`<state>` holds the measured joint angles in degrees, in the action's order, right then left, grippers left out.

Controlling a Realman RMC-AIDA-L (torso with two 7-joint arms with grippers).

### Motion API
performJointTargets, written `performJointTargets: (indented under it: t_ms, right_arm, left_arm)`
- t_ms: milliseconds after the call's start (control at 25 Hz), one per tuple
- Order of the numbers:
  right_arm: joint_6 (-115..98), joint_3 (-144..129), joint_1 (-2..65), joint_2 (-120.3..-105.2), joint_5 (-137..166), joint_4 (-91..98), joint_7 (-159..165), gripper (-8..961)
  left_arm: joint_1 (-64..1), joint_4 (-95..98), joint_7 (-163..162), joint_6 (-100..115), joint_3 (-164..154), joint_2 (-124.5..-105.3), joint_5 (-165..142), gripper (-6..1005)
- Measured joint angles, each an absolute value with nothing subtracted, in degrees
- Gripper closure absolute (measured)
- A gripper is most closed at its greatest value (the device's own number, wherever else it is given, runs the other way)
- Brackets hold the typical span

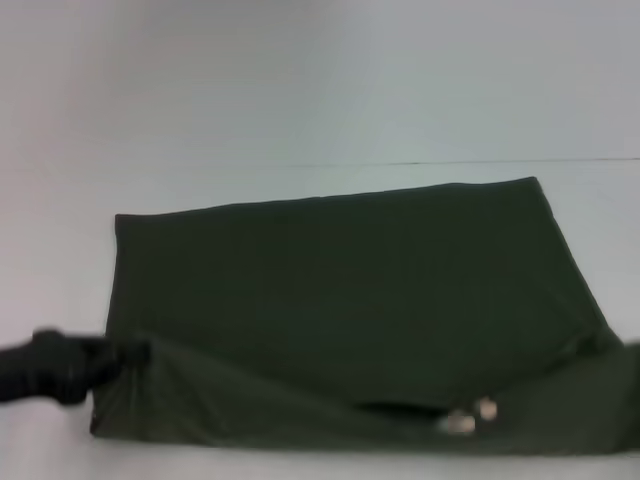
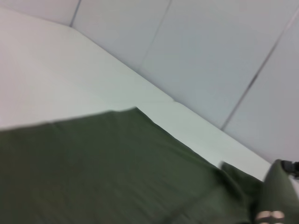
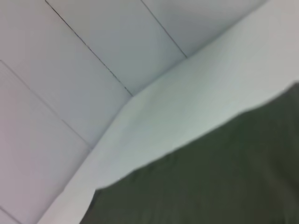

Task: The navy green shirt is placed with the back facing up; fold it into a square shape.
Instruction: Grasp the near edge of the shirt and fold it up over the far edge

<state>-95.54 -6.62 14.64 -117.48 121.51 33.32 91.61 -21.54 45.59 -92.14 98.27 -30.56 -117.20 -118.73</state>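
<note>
The navy green shirt (image 1: 340, 290) lies spread on the white table, its near edge folded up into a raised flap (image 1: 260, 400). My left gripper (image 1: 133, 352) comes in from the left and is shut on the flap's left end. The flap's right end rises to a peak (image 1: 606, 340) at the picture's edge. There, in the left wrist view, a bit of my right gripper (image 2: 289, 165) shows at the top of the lifted cloth (image 2: 278, 191). The right wrist view shows only the shirt (image 3: 219, 177), the table and the wall.
The white table (image 1: 300, 120) reaches back to a pale panelled wall (image 2: 210, 51). A small white label (image 1: 468, 416) shows at the shirt's near edge, right of the middle. Bare table lies behind and left of the shirt.
</note>
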Motion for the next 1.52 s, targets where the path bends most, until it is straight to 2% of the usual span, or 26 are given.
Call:
performJointTargets:
  t_ms: [160, 360, 560, 760, 1120, 1520]
  right_arm:
    - [-88.4, -5.2, 22.3, -115.98, 121.5, 30.8, 93.2, 914]
    - [-81.9, -5.4, 28.4, -115.34, 121.5, 30.5, 94.5, 914]
    - [-71.7, -7.2, 34.5, -114.94, 121.5, 30.0, 95.2, 914]
    - [-59.3, -12.8, 39.7, -113.26, 121.4, 24.5, 96.2, 913]
    - [-44.6, -16.3, 45.6, -114.04, 121.4, 21.3, 96.1, 912]
    - [-41.7, -16.4, 47.6, -114.17, 121.4, 20.2, 96.8, 911]
  left_arm:
    - [-26.3, 43.8, -92.6, 92.5, -30.1, -115.80, -118.5, 996]
    - [-32.0, 39.8, -93.4, 81.9, -30.1, -114.50, -118.4, 996]
    - [-35.0, 38.0, -94.1, 71.7, -30.2, -114.88, -118.3, 995]
    - [-38.5, 35.2, -93.8, 58.3, -30.4, -116.26, -117.9, 995]
    - [-42.8, 33.1, -92.1, 42.3, -33.0, -119.12, -117.9, 996]
    - [-44.5, 33.0, -91.4, 39.7, -33.1, -119.09, -117.7, 995]
